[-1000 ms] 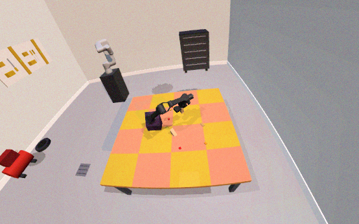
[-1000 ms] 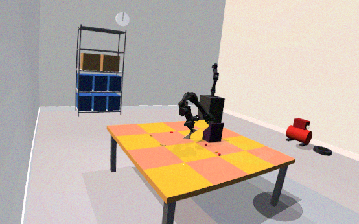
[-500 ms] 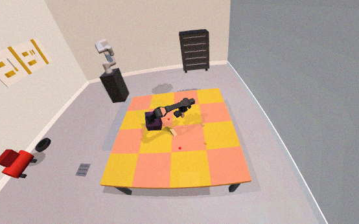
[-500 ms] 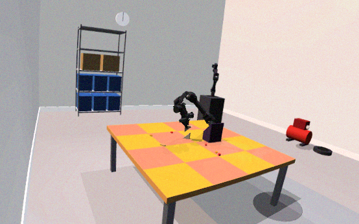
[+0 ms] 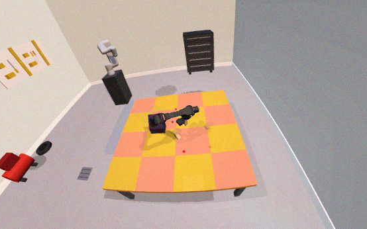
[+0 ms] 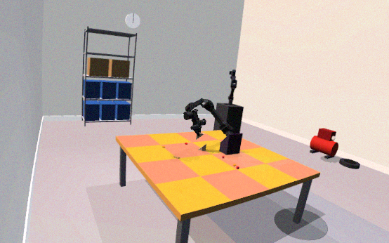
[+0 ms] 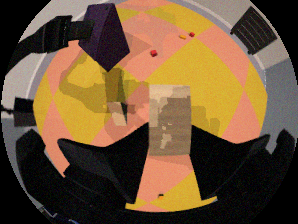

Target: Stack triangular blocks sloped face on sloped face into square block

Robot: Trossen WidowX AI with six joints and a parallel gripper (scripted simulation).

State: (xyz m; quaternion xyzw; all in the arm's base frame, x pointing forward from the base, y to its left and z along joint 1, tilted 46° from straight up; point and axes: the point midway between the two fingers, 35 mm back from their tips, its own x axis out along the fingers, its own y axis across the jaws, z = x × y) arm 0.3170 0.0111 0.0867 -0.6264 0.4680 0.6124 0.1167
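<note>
Top view: high and distant, looking steeply down on the whole counter (image 5: pixel 192 172) and room. Exterior view: lower, from one corner, facing the counter and arm (image 6: pixel 207 107). Wrist view: close fisheye looking past the claw (image 7: pixel 166 163) onto the same counter.

– What does the pincer (image 7: pixel 168 163) grip?
– A tan wooden triangular block (image 7: pixel 170 123), clamped between both dark fingers, above the orange-and-yellow chequered bench (image 7: pixel 213 70).
– Beyond it?
– The arm's dark purple base box (image 7: pixel 104 35) up left, small red bits (image 7: pixel 153 52) further ahead.
</note>
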